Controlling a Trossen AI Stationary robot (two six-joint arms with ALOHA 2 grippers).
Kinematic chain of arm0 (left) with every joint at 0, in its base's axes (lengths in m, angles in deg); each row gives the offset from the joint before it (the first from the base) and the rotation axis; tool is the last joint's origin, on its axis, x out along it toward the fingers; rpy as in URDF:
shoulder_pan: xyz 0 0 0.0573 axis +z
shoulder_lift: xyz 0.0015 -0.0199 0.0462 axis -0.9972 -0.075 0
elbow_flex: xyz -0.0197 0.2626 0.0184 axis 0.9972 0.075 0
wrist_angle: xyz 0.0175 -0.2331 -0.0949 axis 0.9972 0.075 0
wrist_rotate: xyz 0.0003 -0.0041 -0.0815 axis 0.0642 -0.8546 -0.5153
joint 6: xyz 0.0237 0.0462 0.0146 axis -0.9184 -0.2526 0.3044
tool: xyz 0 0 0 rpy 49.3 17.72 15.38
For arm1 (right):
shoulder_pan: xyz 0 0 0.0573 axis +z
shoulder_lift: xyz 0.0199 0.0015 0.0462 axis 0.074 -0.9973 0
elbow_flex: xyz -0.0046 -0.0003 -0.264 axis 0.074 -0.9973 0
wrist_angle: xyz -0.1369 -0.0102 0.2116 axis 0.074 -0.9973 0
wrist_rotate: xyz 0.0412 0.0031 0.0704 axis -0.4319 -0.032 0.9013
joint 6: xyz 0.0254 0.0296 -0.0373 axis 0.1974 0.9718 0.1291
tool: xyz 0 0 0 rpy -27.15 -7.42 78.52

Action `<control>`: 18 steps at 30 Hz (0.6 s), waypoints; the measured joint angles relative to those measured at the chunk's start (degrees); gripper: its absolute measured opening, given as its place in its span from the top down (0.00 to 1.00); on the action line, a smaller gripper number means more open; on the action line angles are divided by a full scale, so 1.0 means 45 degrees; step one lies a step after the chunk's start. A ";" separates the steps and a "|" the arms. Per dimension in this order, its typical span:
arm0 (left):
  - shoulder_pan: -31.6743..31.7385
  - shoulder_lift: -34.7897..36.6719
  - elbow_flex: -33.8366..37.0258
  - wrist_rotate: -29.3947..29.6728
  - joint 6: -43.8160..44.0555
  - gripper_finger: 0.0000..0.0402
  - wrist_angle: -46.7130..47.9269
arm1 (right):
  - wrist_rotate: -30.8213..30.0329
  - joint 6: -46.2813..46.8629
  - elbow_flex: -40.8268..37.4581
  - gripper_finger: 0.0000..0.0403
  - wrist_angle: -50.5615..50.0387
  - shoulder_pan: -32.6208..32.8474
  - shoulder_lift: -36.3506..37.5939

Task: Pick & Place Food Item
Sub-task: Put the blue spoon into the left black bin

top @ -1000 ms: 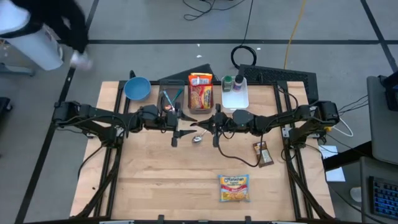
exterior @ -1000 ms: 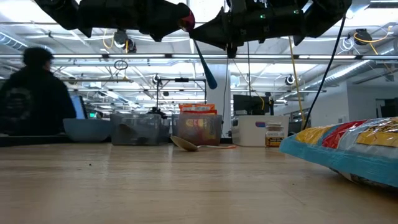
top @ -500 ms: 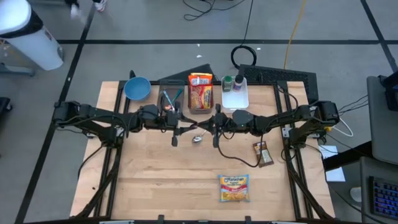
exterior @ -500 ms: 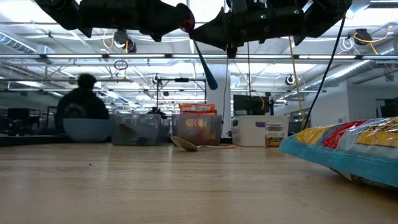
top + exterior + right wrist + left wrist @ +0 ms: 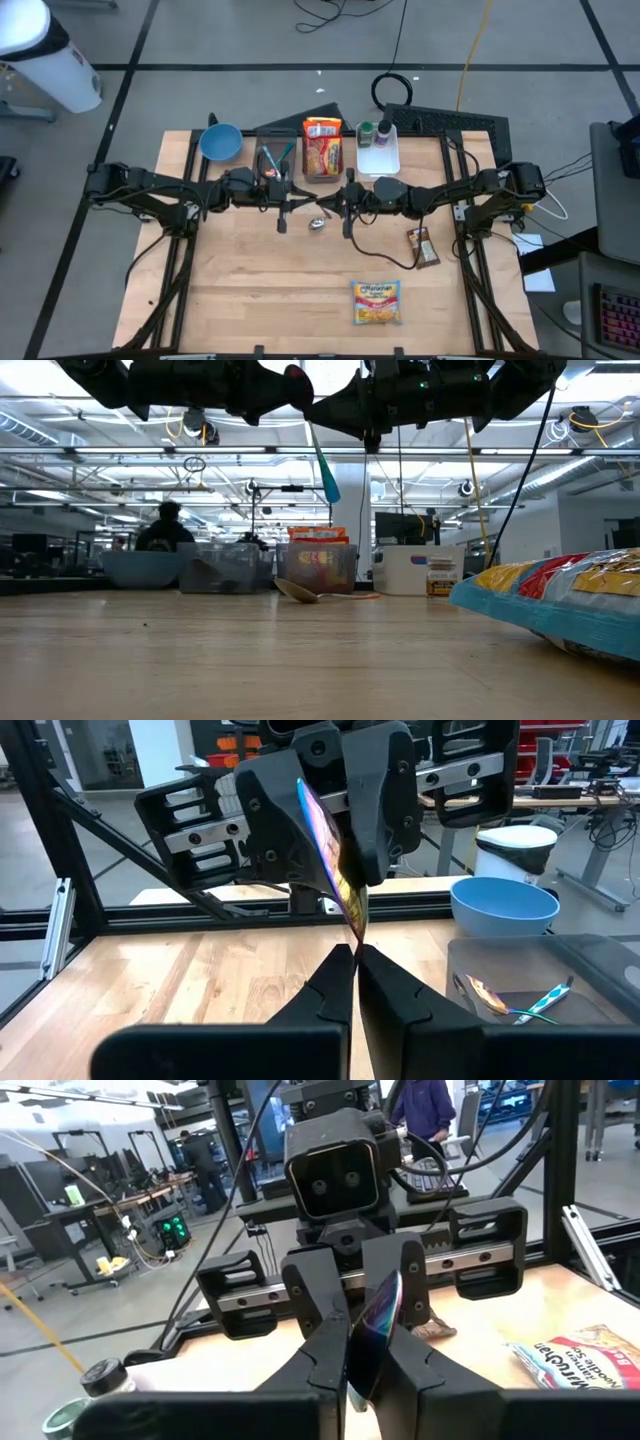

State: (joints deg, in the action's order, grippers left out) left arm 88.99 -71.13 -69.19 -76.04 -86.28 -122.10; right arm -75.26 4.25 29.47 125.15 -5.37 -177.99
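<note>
- The left wrist view shows what the high view hides: the left gripper [image 5: 362, 1370] is closing on the thin iridescent head of a utensil, with the right arm's camera head straight ahead.
- The right wrist view shows the right gripper [image 5: 354, 958] with its fingers pressed together, tips just beside the same utensil head, which the left gripper [image 5: 330, 820] is closing on; whether they pinch it cannot be told.
- The low view shows the handle [image 5: 322, 465] hanging tilted below the arms, above a spoon [image 5: 300, 592] lying on the tabletop [image 5: 250, 650].
- In the high view, the noodle packet [image 5: 376, 301] lies flat near the tabletop's front edge, right of centre; a small dark bar [image 5: 424, 246] lies nearer the right edge.
- Along the back edge stand a blue bowl [image 5: 220, 141], a clear bin with utensils [image 5: 272, 157], a clear bin holding a red snack bag [image 5: 322, 148], and a white tray [image 5: 379, 156] with bottles.
- Both arms stretch level toward the tabletop's centre, grippers meeting tip to tip above it.
</note>
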 joint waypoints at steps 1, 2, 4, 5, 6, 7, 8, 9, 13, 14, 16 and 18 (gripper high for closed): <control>0.0000 0.0000 0.0000 0.0000 -0.0022 0.93 0.0000 | 0.0000 0.0019 0.0000 1.00 0.0014 0.0000 0.0000; 0.0000 0.0000 0.0000 0.0000 -0.0036 0.93 0.0000 | -0.0001 0.0057 0.0000 1.00 0.0023 0.0000 0.0000; -0.0003 0.0002 0.0000 0.0114 -0.0039 0.93 0.0003 | -0.0014 0.0129 0.0000 1.00 0.0022 0.0000 0.0000; -0.0007 0.0005 0.0000 0.0205 -0.0037 0.93 0.0020 | -0.0019 0.0145 0.0000 1.00 0.0022 0.0000 0.0000; -0.0010 0.0005 0.0000 0.0266 -0.0056 0.93 0.0049 | -0.0019 0.0150 0.0000 1.00 0.0014 0.0000 -0.0004; -0.0010 0.0010 0.0000 0.0315 -0.0107 0.94 0.0091 | -0.0019 0.0146 0.0000 0.99 0.0009 0.0000 -0.0005; -0.0010 0.0010 0.0000 0.0369 -0.0144 0.95 0.0129 | -0.0016 0.0145 0.0000 0.99 0.0003 0.0000 -0.0005; -0.0010 0.0015 0.0000 0.0411 -0.0144 0.95 0.0166 | -0.0012 0.0138 0.0000 0.97 -0.0004 0.0000 -0.0005; -0.0010 0.0018 0.0000 0.0423 -0.0086 0.98 0.0290 | 0.0043 0.0024 0.0000 0.91 0.0012 0.0000 -0.0010; -0.0010 0.0019 0.0011 0.0395 -0.0062 0.98 0.0401 | 0.0154 0.0010 0.0000 0.89 0.0054 0.0000 -0.0010; -0.0017 0.0010 0.0024 0.0342 -0.0049 0.97 0.0510 | 0.0311 0.0004 0.0000 0.85 0.0067 -0.0007 -0.0007; -0.0019 0.0010 0.0024 0.0339 -0.0062 0.97 0.0531 | 0.0368 -0.0012 0.0000 0.82 0.0073 -0.0010 -0.0005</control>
State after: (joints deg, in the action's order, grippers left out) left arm 88.90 -71.09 -69.08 -74.52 -86.56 -119.71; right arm -73.61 4.19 29.47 125.48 -5.41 -178.02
